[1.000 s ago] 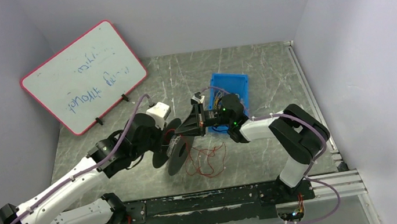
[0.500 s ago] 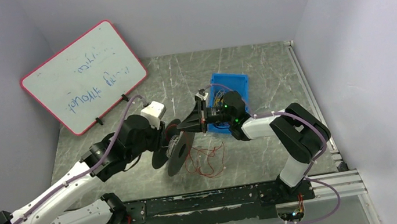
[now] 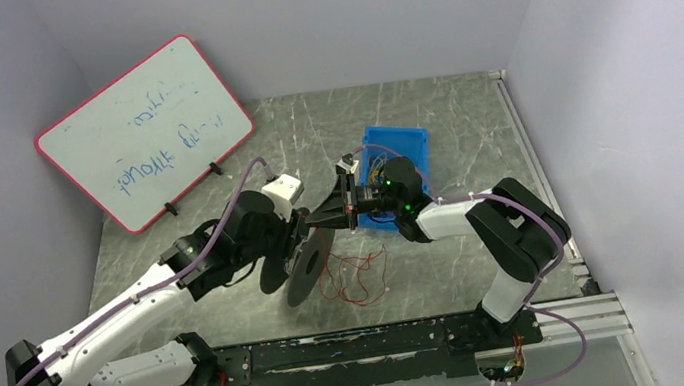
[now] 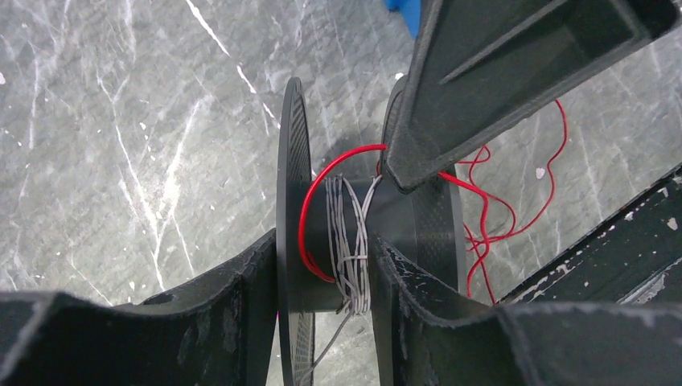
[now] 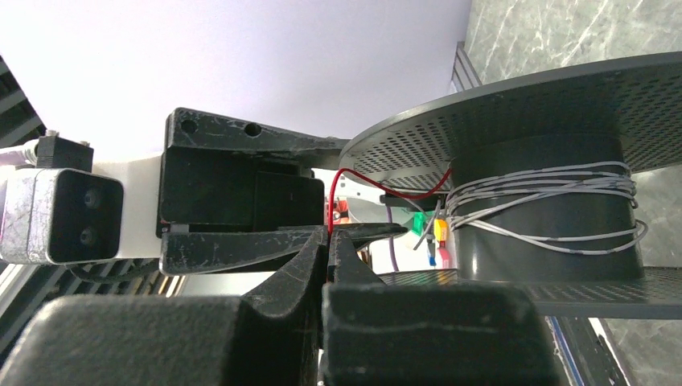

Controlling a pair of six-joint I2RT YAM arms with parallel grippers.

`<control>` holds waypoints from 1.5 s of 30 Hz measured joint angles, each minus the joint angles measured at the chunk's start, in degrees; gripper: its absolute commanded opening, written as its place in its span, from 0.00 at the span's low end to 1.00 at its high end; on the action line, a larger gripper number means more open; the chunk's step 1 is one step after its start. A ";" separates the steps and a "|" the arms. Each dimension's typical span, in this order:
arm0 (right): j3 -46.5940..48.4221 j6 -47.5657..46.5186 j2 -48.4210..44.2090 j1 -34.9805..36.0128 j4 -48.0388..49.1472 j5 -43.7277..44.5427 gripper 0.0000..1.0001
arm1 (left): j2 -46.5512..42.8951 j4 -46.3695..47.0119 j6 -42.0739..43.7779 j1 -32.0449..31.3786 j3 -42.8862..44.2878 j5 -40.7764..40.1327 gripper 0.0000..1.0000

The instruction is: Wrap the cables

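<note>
A black spool stands on edge above the table, with my left gripper closing on it. In the left wrist view my left gripper straddles one flange; grey wire is wound on the hub. The thin red cable makes one loose turn on the hub and runs to my right gripper, which is shut on it. The right wrist view shows my right gripper pinching the red cable beside the spool. The rest of the cable lies in loose loops on the table.
A blue bin with a multicoloured wire tangle stands behind my right gripper. A pink-framed whiteboard leans at the back left. The black rail runs along the near edge.
My left wrist has swung slightly left and then back right, turning the spool a little. My right gripper has shifted slightly and keeps its pinch on the red cable.
</note>
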 measured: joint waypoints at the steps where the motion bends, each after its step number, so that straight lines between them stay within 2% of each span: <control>1: 0.00 -0.13 -0.07 0.00 -0.04 0.02 0.00 | 0.50 -0.02 0.00 0.04 0.00 -0.02 0.46; 6: -0.07 -0.15 -0.15 0.00 0.02 0.02 0.00 | 1.20 -0.26 -0.04 0.11 0.00 -0.44 0.43; 10: -0.63 -0.15 -0.17 0.00 0.39 0.22 0.00 | 1.20 -0.31 -0.07 0.11 0.00 -1.31 0.36; 19: -0.90 -0.59 -0.15 0.00 0.15 0.70 0.00 | 2.10 -1.09 -0.24 0.17 0.00 -3.39 0.07; 31: -0.98 -2.16 -0.17 -0.26 -0.39 1.42 0.01 | 1.99 -1.27 -0.09 0.17 0.00 -3.37 0.07; 36: -0.98 -5.79 -1.53 -0.96 -4.70 1.42 0.17 | 0.79 -2.19 -0.09 0.15 -0.17 -3.37 0.07; 41: -0.92 -12.48 -5.79 -3.58 -13.00 1.49 0.30 | -0.22 -2.93 -0.24 0.17 -0.28 -4.59 0.07; 45: -0.28 -20.33 -10.54 -6.47 -22.62 2.12 0.37 | -0.22 -3.08 -0.68 0.20 -0.28 -5.95 0.07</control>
